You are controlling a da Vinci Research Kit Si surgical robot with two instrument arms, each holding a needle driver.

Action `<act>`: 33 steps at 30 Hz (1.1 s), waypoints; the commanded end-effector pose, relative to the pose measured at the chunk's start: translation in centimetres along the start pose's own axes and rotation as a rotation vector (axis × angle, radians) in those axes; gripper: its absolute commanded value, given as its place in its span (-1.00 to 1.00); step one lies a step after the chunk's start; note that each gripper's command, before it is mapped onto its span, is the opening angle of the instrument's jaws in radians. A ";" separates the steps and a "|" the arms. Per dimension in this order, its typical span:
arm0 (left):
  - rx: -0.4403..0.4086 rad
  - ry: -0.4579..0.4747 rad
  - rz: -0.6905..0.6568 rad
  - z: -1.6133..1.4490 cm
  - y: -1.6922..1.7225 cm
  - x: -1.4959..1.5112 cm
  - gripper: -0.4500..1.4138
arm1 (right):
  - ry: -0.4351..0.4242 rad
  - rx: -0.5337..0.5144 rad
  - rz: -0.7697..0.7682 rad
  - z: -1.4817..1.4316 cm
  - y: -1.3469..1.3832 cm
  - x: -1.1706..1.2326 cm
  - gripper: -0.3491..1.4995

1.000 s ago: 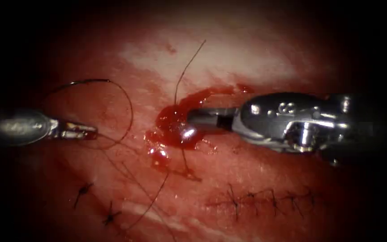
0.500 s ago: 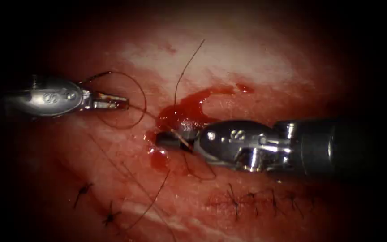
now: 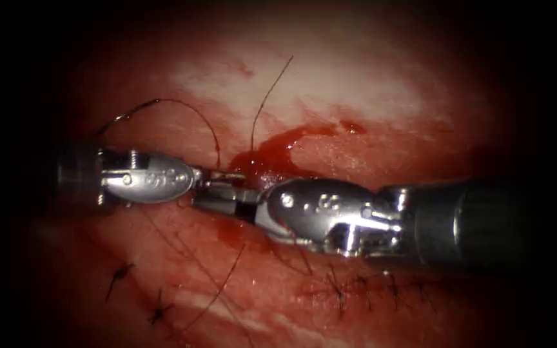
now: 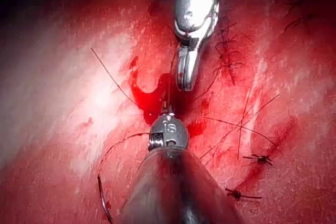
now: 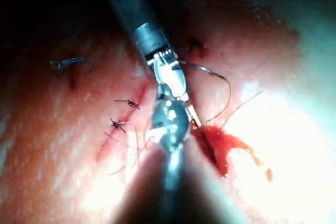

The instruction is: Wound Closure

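1. Far to the left I see a thin curved bit that I think is the needle (image 3: 124, 116). It lies on the tissue (image 3: 356, 84), left of the cut. It does not seem to be poked in, and neither tool holds it. It is tiny, light, hard and smooth, so it may spin if pinched on its point. I would take it on the thick part, a little back from the thread end.

2. The thread (image 3: 191, 109) goes from the needle in a big loop up and over, then down to the tip of the left tool. It is very thin and floppy and looks easy to snag or snap.

3. The left tool (image 3: 217, 180) comes in flat from the left. Its jaws look pressed together, and I think they pinch the thread right at the tip.

4. In the middle is a pool of red fluid (image 3: 269, 158). It hides the cut there, and it makes everything wet and slippery. A loose thread end (image 3: 272, 90) sticks up out of it.

5. The right tool (image 3: 227, 203) comes from the right, and its tip almost touches the left tool's tip. I cannot tell if it has hold of anything.

6. The tissue is soft and squishy, so it will tear if tugged hard.

7. Old stitches (image 3: 369, 283) sit below the right tool, with two more at the lower left. More thread lies across the tissue there and could get tangled.
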 end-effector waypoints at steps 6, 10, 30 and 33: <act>-0.001 -0.004 -0.009 0.02 0.17 -0.04 -1.00 | 0.002 -0.104 0.004 0.10 0.04 -0.03 -0.24; -0.003 -0.011 -0.021 -0.10 0.31 -0.04 -1.00 | -0.017 -0.191 0.011 0.09 0.13 -0.04 0.47; -0.025 -0.022 -0.069 -0.70 0.57 0.42 -1.00 | -0.248 -0.222 -0.058 0.24 0.25 -0.64 0.42; -0.004 -0.033 -0.057 -0.81 0.50 0.47 -1.00 | -0.261 -0.206 -0.063 0.26 0.25 -0.71 0.42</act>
